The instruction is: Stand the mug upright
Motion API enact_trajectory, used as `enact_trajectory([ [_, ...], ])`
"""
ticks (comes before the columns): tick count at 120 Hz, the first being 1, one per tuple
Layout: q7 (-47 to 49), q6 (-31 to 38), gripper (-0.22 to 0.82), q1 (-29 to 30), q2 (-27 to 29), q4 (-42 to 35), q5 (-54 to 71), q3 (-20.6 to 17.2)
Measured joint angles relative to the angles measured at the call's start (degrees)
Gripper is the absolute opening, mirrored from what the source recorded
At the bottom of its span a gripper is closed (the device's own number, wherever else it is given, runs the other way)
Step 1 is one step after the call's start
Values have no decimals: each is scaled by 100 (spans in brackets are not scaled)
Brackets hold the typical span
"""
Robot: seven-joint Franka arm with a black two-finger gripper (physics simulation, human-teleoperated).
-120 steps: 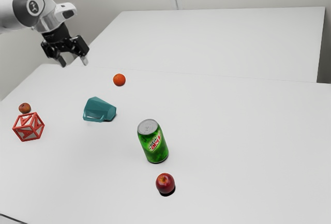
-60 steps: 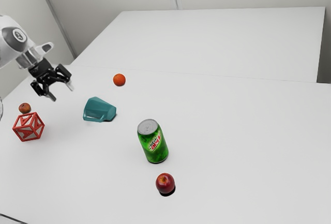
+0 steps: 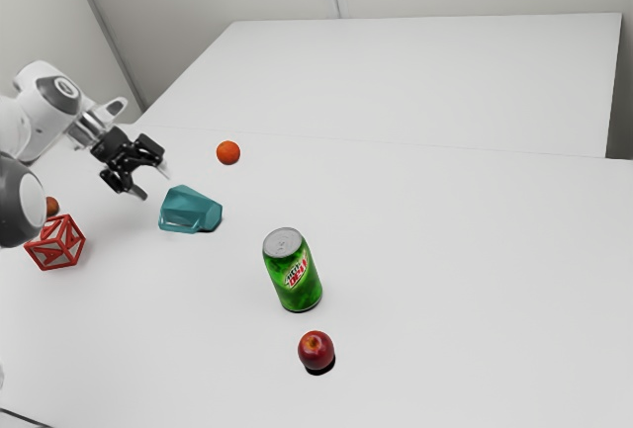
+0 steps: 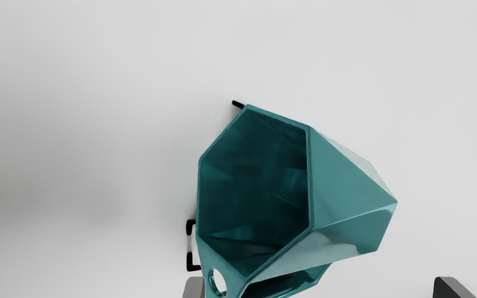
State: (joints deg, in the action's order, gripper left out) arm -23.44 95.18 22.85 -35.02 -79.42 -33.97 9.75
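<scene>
Fingers (image 3: pixel 137 192) hang spread wide above the worktop (image 3: pixel 425 240), near the teal mug (image 3: pixel 193 211) and apart from it. The mug lies tipped on its side between the red-edged block (image 3: pixel 56 242) and the green can (image 3: pixel 294 275), its handle (image 4: pixel 230 275) toward the fingers in the wrist view.

Arm (image 3: pixel 46 117) in from exterior view's left; gripper (image 3: pixel 151 183) above white table (image 3: pixel 445 280), fingers spread, near mug (image 3: pixel 198 213). Teal mug lying on its side. Orange (image 3: pixel 228 152) beyond mug, apart from it. Green soda can (image 3: pixel 294 278) upright, toward exterior view's right from mug. Red apple (image 3: pixel 316 349) near can, on camera side. Red-edged block (image 3: pixel 57 245) at exterior view's left; small reddish fruit (image 3: pixel 52 207) behind it, partly hidden by arm.
</scene>
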Motion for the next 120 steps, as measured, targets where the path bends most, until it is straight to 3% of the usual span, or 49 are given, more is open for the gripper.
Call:
enact_trajectory([
  [28, -234, 40, 60, 0, -328, 186, -421, -60],
  [63, -344, -36, 59, -5, -370, -133, -1082, -90],
  [68, -349, -50, 54, -8, -367, -139, -1112, -103],
  [82, -362, -78, 23, -16, -362, -109, -1115, -116],
  [91, -370, -89, 8, -17, -361, -104, -1106, -146],
  [120, -348, -90, -10, -57, -330, -84, -1073, -263],
])
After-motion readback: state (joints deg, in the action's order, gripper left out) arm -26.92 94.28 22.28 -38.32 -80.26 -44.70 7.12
